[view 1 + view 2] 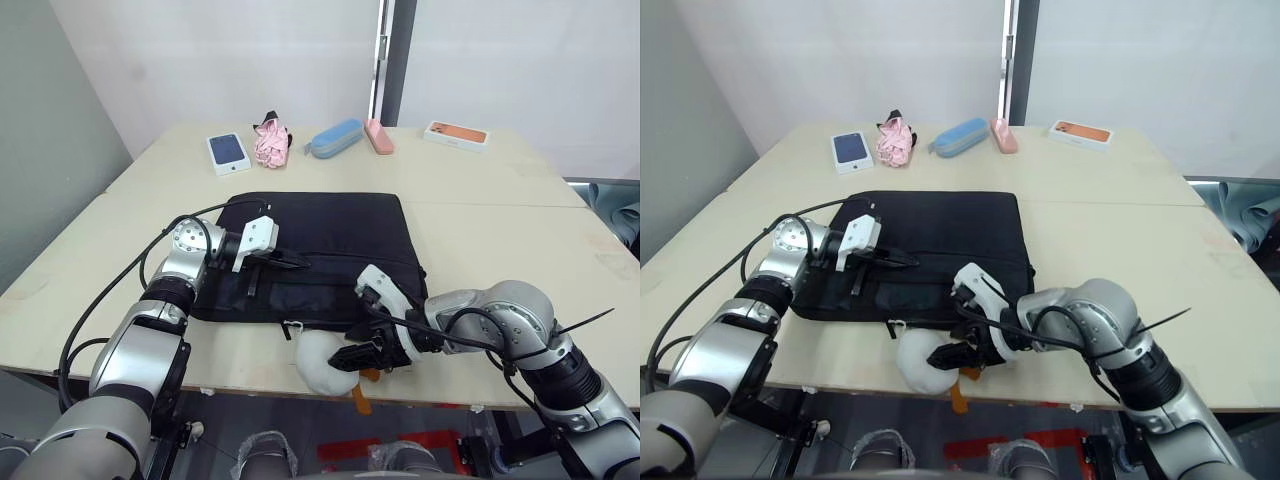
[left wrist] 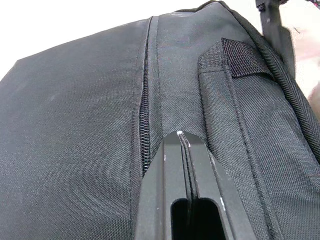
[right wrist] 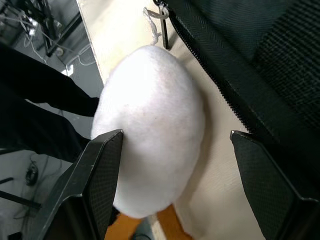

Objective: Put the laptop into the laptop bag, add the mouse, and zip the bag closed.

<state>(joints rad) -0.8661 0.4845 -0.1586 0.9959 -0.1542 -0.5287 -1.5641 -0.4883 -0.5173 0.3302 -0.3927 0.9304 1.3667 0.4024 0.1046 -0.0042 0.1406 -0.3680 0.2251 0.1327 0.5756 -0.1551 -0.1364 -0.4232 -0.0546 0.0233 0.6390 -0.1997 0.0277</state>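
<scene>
The black laptop bag (image 1: 330, 225) lies flat in the middle of the table, with its white plush duck charm (image 1: 320, 362) hanging over the front edge. My left gripper (image 1: 300, 262) rests on the bag's near left part, shut, its tips (image 2: 181, 136) beside the zipper line (image 2: 144, 130) and a strap handle (image 2: 235, 65). At the front edge my right gripper (image 1: 352, 358) is open, and the duck (image 3: 150, 130) sits between its fingers (image 3: 102, 165) next to the bag's zipped edge. The laptop and the mouse are out of view.
Along the far side of the table lie a white phone box (image 1: 228, 152), a pink bundle (image 1: 270, 143), a blue case (image 1: 336, 138), a small pink item (image 1: 378, 136) and an orange-topped box (image 1: 456, 134). A cable runs along my left arm.
</scene>
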